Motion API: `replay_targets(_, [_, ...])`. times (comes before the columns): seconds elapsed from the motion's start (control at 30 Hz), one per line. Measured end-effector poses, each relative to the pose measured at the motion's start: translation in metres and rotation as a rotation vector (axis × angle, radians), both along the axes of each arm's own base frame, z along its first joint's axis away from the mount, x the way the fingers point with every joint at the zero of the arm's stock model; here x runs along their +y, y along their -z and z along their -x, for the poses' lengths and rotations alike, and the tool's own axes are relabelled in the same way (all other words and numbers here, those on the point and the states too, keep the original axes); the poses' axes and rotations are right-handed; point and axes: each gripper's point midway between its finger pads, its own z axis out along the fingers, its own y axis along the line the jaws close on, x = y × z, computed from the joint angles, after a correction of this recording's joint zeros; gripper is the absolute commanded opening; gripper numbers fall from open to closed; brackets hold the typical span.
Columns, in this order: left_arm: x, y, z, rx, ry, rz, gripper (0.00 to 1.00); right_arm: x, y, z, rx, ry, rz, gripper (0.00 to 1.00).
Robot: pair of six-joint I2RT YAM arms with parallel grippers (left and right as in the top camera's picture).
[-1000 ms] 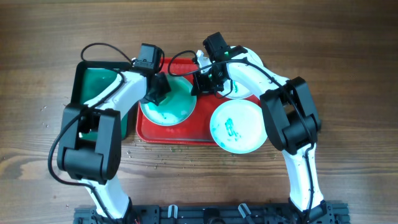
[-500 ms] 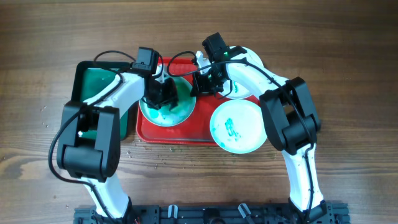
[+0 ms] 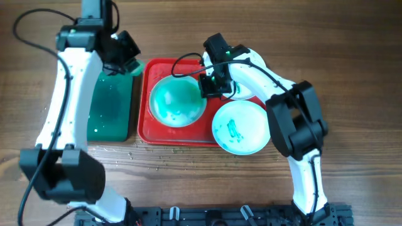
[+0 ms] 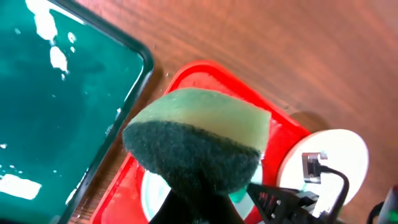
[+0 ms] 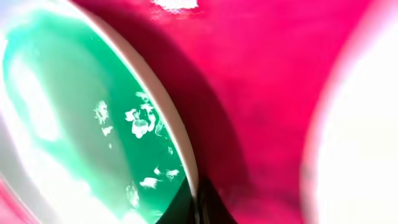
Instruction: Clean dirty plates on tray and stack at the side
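Note:
A white plate [image 3: 176, 102] smeared teal lies on the left half of the red tray [image 3: 146, 130]. My right gripper [image 3: 210, 85] is shut on its right rim, and the right wrist view shows the fingers [image 5: 200, 208] pinching that rim [image 5: 177, 146]. A second teal-smeared plate [image 3: 240, 128] lies at the tray's lower right corner, overhanging the edge. A third plate [image 3: 245, 91] is mostly hidden under my right arm. My left gripper [image 3: 122, 53] is raised over the top right corner of the green tray, shut on a green sponge [image 4: 199, 140].
A narrow dark green tray [image 3: 110, 108] with wet film lies left of the red tray, and it also shows in the left wrist view [image 4: 56, 106]. Water droplets speckle the wooden table [image 3: 157, 157] in front of both trays.
My left arm lifted the sponge off the plate and swung up and left to above the green tray. The plate's face is now uncovered. My right gripper stayed on the rim.

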Motion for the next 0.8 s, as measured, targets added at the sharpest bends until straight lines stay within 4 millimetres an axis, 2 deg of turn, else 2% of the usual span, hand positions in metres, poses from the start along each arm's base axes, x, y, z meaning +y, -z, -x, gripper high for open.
replay_targets(0.07, [0.0,-0.006,0.0,-0.016,0.005,-0.002,0.04,-0.015,-0.026,-0.004,-0.11,0.004,0.123,0.04])
replay_targets(0.13, [0.0,-0.004,0.0,-0.012,0.006,0.0,0.04,-0.023,-0.062,-0.007,-0.253,0.001,0.24,0.05])
replay_targets(0.17, [0.0,-0.004,0.0,-0.013,0.006,0.0,0.04,-0.025,-0.081,-0.006,-0.325,-0.001,0.294,0.04])
replay_targets(0.27, [0.0,-0.004,0.001,-0.009,0.007,0.0,0.04,-0.029,-0.121,0.0,-0.501,-0.008,0.455,0.04])
replay_targets(0.4, [0.0,-0.004,0.002,-0.005,0.009,-0.001,0.04,-0.038,-0.146,0.016,-0.668,-0.015,0.721,0.04])
replay_targets(0.5, [0.0,-0.004,0.002,-0.005,0.009,-0.001,0.04,-0.032,-0.168,0.023,-0.809,0.0,0.83,0.04])
replay_targets(0.6, [0.0,-0.004,0.002,-0.005,0.009,-0.001,0.04,-0.027,-0.184,0.026,-0.911,0.027,0.886,0.04])
replay_targets(0.8, [0.0,-0.004,0.002,-0.004,0.009,-0.001,0.04,-0.033,-0.212,0.024,-1.063,0.158,0.95,0.04])
